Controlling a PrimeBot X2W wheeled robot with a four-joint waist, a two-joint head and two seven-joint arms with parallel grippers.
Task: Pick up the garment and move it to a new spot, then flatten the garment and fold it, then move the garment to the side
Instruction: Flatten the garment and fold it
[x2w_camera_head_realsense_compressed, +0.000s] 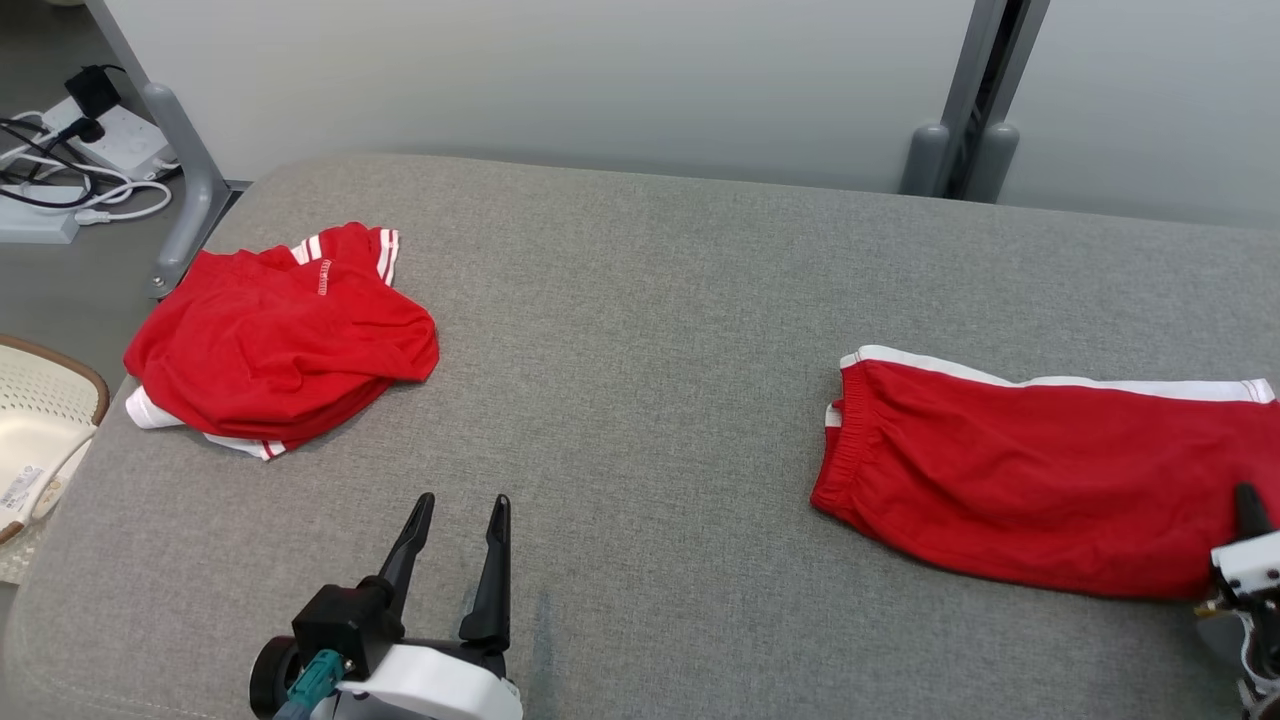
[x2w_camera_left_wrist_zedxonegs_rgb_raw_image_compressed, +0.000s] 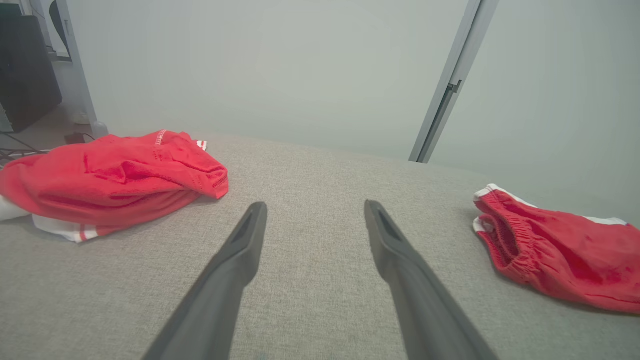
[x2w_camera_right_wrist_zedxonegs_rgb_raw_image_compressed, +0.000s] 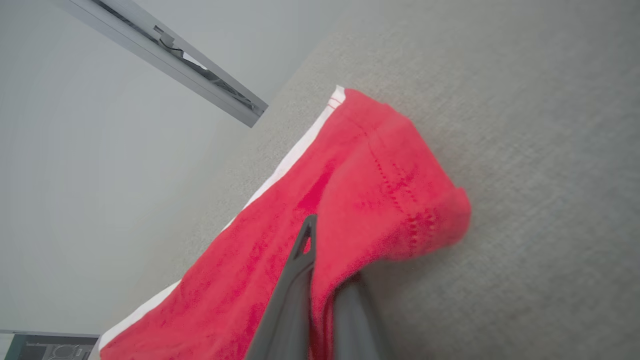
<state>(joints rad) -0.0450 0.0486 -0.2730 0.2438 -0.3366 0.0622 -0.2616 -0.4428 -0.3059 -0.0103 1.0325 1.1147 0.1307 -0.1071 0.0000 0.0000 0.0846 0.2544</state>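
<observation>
**Head view:** The right pincer (x2w_camera_head_realsense_compressed: 1246, 500) is clipped by the frame edge. One dark fingertip is seen over the near right end of the red shorts (x2w_camera_head_realsense_compressed: 1030, 470); the jaw gap can't be read here. The shorts' right end is cut off too. They are laid mostly flat toward the right edge of the grey padded surface (x2w_camera_head_realsense_compressed: 640, 300), elastic waistband facing the centre and a white stripe along the far side. A second, crumpled red garment (x2w_camera_head_realsense_compressed: 280, 340) is bunched at the far left corner. The left pincer (x2w_camera_head_realsense_compressed: 463, 500) is parked near the front edge, fingers spread wide and nothing between them. A basket (x2w_camera_head_realsense_compressed: 40, 400) is partly cropped at the left.

**Left wrist view:** The left pincer (x2w_camera_left_wrist_zedxonegs_rgb_raw_image_compressed: 315, 205) is seen wide apart over bare fabric. The crumpled garment (x2w_camera_left_wrist_zedxonegs_rgb_raw_image_compressed: 110, 175) is at the left and the shorts (x2w_camera_left_wrist_zedxonegs_rgb_raw_image_compressed: 560, 255) at the right, with the waistband opening visible. The shorts are cropped at the right.

**Right wrist view:** The right pincer (x2w_camera_right_wrist_zedxonegs_rgb_raw_image_compressed: 327, 260) is clamped tight on a fold of the shorts (x2w_camera_right_wrist_zedxonegs_rgb_raw_image_compressed: 360, 190). One finger lies on top; the other is mostly buried under red cloth. The pinched corner is lifted and draped. Dotted stitching and the white side stripe are visible.
</observation>
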